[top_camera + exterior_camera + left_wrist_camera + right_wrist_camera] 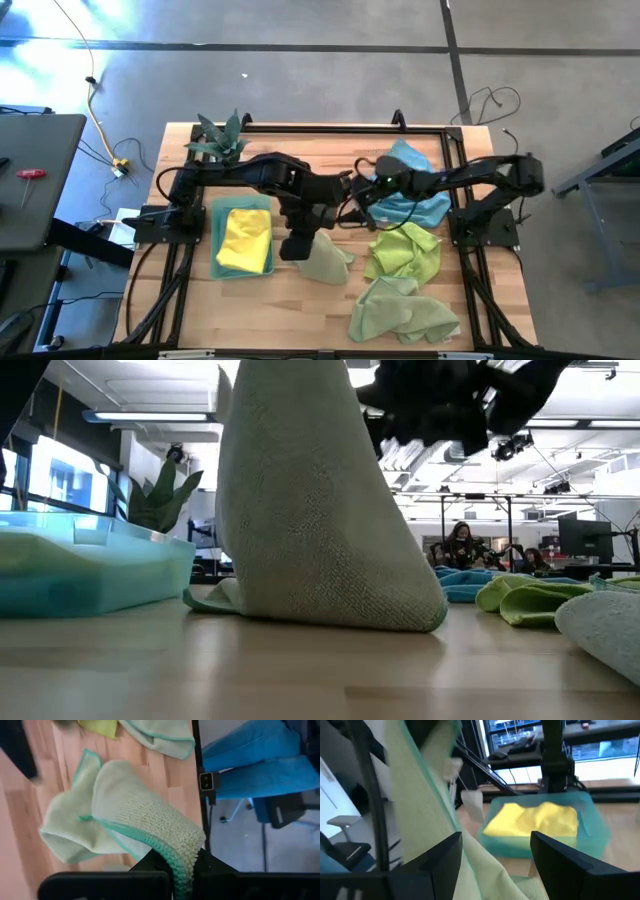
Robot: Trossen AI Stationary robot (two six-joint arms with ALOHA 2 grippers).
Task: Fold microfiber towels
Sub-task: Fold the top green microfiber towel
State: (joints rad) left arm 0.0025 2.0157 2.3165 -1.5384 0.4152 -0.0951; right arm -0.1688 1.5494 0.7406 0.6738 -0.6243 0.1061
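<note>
The left hand (298,246) pinches a pale green towel (325,262) and holds it up at the middle of the tabletop (280,310), its lower part lying on the wood. The right hand (362,192) is spread, near it. A yellow towel (245,238) lies in the teal tray (217,268)
</note>
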